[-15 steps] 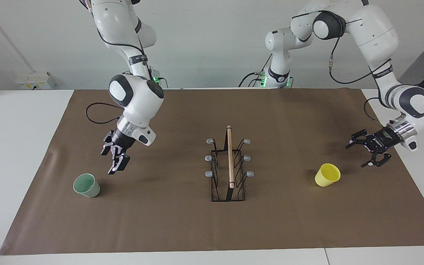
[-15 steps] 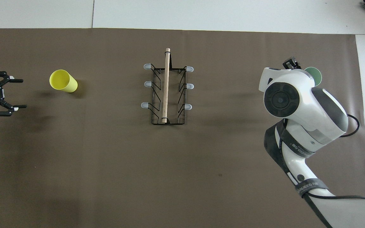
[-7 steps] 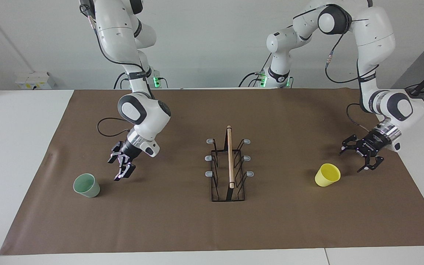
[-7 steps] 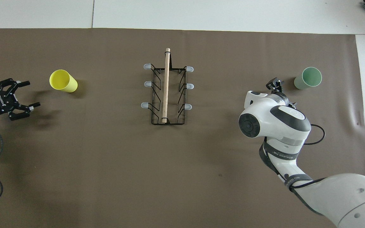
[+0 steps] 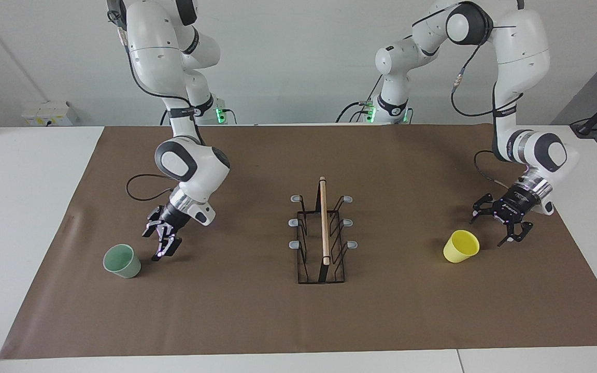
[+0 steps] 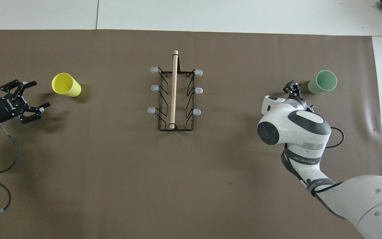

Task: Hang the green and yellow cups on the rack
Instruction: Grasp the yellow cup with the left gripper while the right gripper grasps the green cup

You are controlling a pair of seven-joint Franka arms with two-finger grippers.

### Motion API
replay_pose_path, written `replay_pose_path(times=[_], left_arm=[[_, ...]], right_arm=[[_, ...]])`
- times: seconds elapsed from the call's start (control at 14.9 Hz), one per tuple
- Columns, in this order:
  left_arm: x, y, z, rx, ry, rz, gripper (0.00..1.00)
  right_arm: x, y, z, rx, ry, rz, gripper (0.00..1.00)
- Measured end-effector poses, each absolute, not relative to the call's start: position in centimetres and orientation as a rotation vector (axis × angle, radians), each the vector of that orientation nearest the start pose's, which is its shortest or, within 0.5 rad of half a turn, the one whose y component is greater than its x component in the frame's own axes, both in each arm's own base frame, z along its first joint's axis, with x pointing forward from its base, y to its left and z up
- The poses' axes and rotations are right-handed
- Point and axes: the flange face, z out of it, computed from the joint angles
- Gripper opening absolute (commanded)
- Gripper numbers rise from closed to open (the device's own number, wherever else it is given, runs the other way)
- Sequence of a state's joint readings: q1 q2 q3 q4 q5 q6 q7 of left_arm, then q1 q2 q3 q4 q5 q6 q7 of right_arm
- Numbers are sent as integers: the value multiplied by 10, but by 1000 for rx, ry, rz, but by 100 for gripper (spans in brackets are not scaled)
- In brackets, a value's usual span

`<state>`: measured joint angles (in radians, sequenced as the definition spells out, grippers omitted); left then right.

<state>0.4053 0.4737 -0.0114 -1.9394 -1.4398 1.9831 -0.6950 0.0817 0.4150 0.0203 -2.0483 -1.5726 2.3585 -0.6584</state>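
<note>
The pale green cup stands mouth up on the brown mat toward the right arm's end of the table. My right gripper hangs open just beside it, low over the mat and not touching it. The yellow cup stands mouth up toward the left arm's end. Close beside it is my left gripper, open, tilted toward the cup and apart from it. The black wire rack with its wooden rod stands mid-mat, its grey-tipped prongs bare.
The brown mat covers most of the white table. A black cable loops off the right wrist, and another cable trails from the left wrist. A white box sits at the table's edge nearest the robots.
Both arms have come down. The right gripper has dropped and closed in on the green cup. The left gripper has moved in toward the yellow cup. Cups and rack have stayed put.
</note>
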Motion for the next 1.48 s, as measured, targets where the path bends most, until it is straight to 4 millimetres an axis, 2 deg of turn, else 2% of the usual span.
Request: replay_pose_path(times=[0.34, 0.61, 0.81, 1.14, 1.48], left_arm=[[590, 164, 243, 978, 1698, -565, 100], [590, 156, 238, 965, 1705, -552, 100], [591, 151, 232, 949, 1709, -555, 100], [598, 129, 227, 917, 1722, -552, 100], [601, 121, 222, 912, 1733, -533, 100]], right_arm=[[596, 43, 236, 1113, 1859, -392, 100], [599, 23, 238, 1072, 1856, -358, 100], [600, 14, 238, 1048, 1845, -350, 100], [599, -3, 236, 1025, 1836, -317, 100], [600, -16, 237, 1011, 1838, -304, 100]])
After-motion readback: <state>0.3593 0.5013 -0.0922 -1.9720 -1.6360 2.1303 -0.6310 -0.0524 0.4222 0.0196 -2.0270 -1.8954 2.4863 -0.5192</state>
